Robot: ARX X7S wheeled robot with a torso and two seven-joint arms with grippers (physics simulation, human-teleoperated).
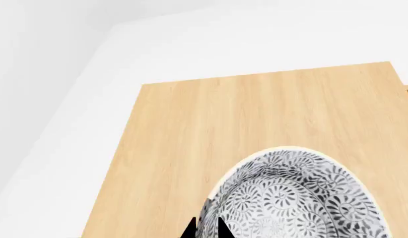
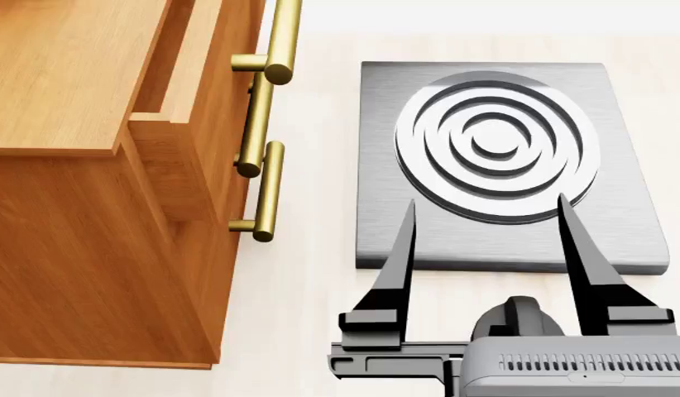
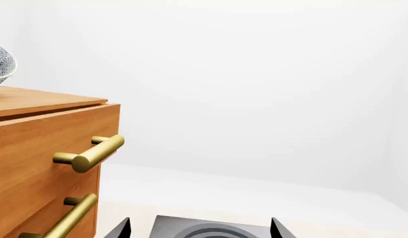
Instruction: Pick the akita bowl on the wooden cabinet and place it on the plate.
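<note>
the left gripper (image 1: 205, 230), whose grip i cannot tell, straddles the akita bowl's (image 1: 300, 198) rim on the wooden cabinet (image 1: 211, 134); a thin-edge pinch may slip, while the right gripper (image 2: 486, 248) hangs wide open and empty beside the cabinet.

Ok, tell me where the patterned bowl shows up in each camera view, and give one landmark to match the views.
Left wrist view: the bowl fills the lower right, on the wooden cabinet, with the left gripper at its rim.
Head view: not in it.
Right wrist view: only a sliver of it at the left edge, above the cabinet top.
Shared landmark: the wooden cabinet.
</note>
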